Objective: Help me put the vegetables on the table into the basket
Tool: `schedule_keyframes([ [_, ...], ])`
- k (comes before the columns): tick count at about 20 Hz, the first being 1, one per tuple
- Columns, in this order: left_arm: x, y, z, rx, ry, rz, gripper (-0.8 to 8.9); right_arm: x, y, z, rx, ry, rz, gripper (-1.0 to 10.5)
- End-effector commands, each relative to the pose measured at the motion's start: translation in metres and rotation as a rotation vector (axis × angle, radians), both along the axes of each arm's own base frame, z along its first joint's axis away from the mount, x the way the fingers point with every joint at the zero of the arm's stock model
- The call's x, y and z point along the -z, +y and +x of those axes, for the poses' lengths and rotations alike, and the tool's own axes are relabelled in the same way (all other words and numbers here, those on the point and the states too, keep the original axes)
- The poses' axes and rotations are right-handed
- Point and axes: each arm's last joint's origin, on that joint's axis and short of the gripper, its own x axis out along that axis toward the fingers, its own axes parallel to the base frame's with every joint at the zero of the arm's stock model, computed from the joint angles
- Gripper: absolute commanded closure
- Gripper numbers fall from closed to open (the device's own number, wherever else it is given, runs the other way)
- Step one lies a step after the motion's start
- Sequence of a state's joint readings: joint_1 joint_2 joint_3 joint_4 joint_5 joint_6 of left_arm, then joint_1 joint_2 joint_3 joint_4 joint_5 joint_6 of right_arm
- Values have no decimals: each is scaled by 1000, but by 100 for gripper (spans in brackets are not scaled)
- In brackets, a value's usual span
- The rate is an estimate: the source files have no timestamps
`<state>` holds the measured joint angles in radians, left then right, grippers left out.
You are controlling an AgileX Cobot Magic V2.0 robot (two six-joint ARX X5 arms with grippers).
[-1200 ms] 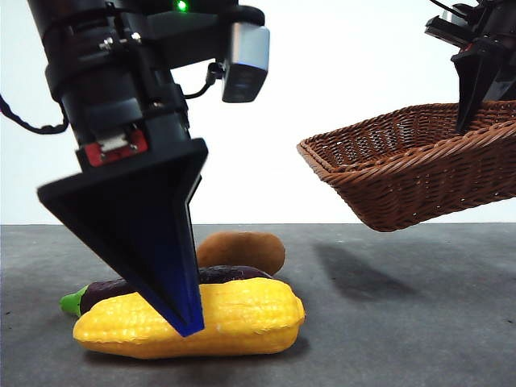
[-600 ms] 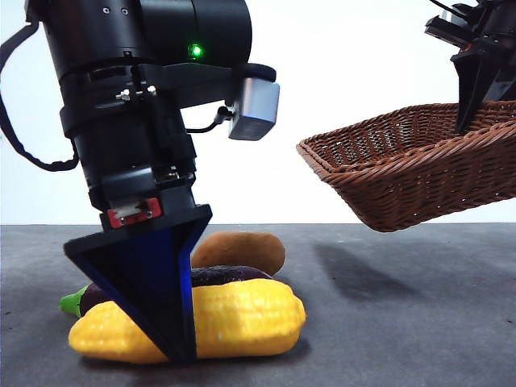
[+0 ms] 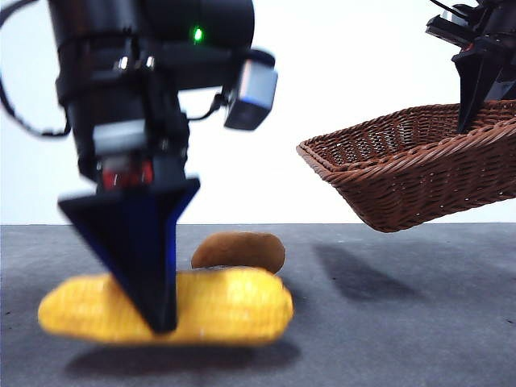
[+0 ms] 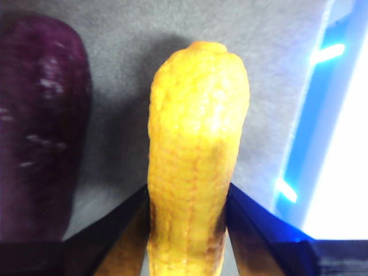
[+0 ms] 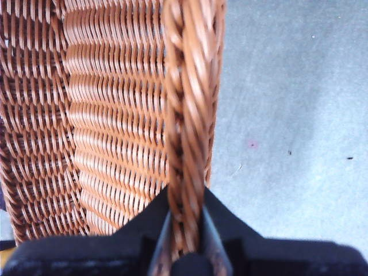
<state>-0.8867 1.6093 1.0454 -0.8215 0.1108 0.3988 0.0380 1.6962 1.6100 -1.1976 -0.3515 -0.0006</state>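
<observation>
My left gripper is shut on the yellow corn cob and holds it just above the table, with a shadow under it. In the left wrist view its jaws clamp the corn, and the dark purple eggplant lies on the table beside it. The eggplant is hidden in the front view. The orange-brown potato lies behind the corn. My right gripper is shut on the braided rim of the brown wicker basket and holds it tilted in the air at the right.
The basket casts a shadow on the table below it. The white wall stands behind the table's far edge.
My left gripper has risen with the corn, which has left the table and shifted a little left. The eggplant no longer shows in the front view. The basket has not moved.
</observation>
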Motion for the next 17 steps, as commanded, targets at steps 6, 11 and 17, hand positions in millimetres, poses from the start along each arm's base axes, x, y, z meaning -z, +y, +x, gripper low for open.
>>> schedule_keyframes([
  [6,-90,-20,4,17,122,-143,791,-2,1,-1,-29,-15,8,957],
  [11,-168,-27,8,39,-29,-316,792,-2,1,-2,-30,-10,8,957],
  [17,-197,-33,22,-12,-247,-386,792,-1,10,-6,-61,27,16,957],
])
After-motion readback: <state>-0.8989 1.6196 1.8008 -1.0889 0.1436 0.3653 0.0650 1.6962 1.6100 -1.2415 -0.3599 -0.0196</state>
